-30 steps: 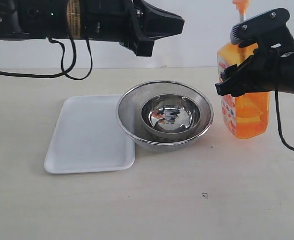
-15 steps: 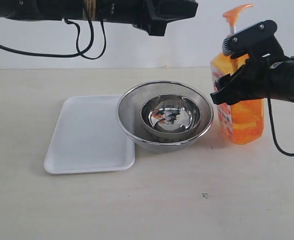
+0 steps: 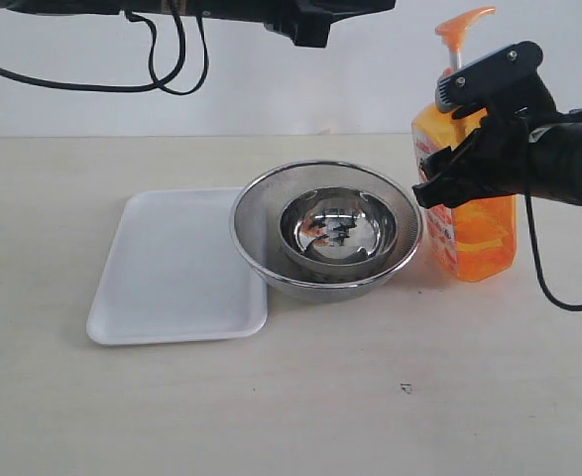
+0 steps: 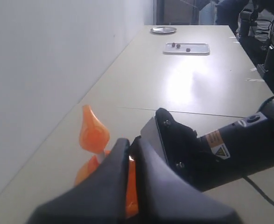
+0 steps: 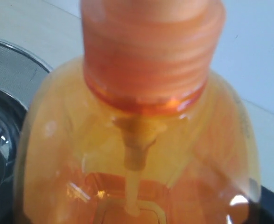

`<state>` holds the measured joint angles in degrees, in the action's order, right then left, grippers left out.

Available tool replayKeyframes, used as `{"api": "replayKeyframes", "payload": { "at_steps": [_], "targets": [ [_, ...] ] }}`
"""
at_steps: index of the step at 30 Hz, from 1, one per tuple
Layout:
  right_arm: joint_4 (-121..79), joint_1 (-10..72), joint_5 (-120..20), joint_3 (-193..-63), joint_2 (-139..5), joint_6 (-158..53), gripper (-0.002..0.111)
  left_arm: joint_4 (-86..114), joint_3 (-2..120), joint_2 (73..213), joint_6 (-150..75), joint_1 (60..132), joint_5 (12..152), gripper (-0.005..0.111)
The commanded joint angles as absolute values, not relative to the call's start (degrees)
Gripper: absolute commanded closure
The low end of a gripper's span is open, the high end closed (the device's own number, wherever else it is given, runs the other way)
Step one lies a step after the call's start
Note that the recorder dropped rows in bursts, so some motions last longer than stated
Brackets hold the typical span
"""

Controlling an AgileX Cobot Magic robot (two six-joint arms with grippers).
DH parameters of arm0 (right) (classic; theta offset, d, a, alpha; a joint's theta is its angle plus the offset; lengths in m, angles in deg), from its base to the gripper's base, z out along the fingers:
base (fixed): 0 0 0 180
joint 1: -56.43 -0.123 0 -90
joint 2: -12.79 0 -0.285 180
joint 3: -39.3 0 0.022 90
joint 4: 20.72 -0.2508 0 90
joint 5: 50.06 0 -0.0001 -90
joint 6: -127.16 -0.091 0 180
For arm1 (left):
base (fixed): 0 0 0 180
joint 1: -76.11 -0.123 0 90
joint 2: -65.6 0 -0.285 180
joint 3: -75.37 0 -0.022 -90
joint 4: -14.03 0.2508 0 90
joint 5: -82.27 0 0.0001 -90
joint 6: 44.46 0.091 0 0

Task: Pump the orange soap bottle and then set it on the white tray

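Note:
The orange soap bottle (image 3: 479,233) stands upright at the right, close beside the steel bowl, its orange pump head (image 3: 463,22) raised on the white stem. My right gripper (image 3: 461,139) is shut on the bottle's upper body, and the bottle (image 5: 137,140) fills the right wrist view. My left gripper (image 3: 315,20) hangs high at the top of the exterior view, left of the pump head. In the left wrist view it (image 4: 129,145) is shut with nothing in it, and the pump head (image 4: 94,133) shows just beyond its tips. The white tray (image 3: 167,268) lies flat at the left.
A round steel mesh strainer (image 3: 261,198) holding a smaller shiny steel bowl (image 3: 332,233) sits between tray and bottle, overlapping the tray's right edge. Its rim (image 5: 15,56) shows beside the bottle in the right wrist view. Black cables hang from both arms.
My right gripper has carried the bottle leftward, closer to the strainer bowl. The left arm has risen and shifted right, now mostly cut off by the top edge.

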<state>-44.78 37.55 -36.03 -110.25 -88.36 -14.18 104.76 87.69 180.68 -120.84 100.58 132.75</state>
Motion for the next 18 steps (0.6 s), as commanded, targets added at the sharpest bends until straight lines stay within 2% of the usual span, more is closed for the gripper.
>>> {"api": "replayKeyframes", "payload": {
  "at_steps": [1,6,12,18],
  "targets": [
    [-43.4,37.9,-34.1,-110.9,-87.8,-14.0,0.109,103.3,88.0,180.7,-121.4,100.7,132.5,0.102],
    [-40.8,37.9,-35.9,-110.9,-87.8,-13.3,0.109,103.3,89.2,180.7,-121.4,101.0,127.8,0.102],
    [-40.8,37.9,-36.2,-110.9,-87.8,-13.3,0.109,105.5,91.9,181.0,-121.7,104.5,121.2,0.102],
    [-40.8,37.9,-36.9,-110.9,-87.8,-13.3,0.109,113.0,103.5,188.5,-131.3,108.7,112.2,0.102]
  ]
}}
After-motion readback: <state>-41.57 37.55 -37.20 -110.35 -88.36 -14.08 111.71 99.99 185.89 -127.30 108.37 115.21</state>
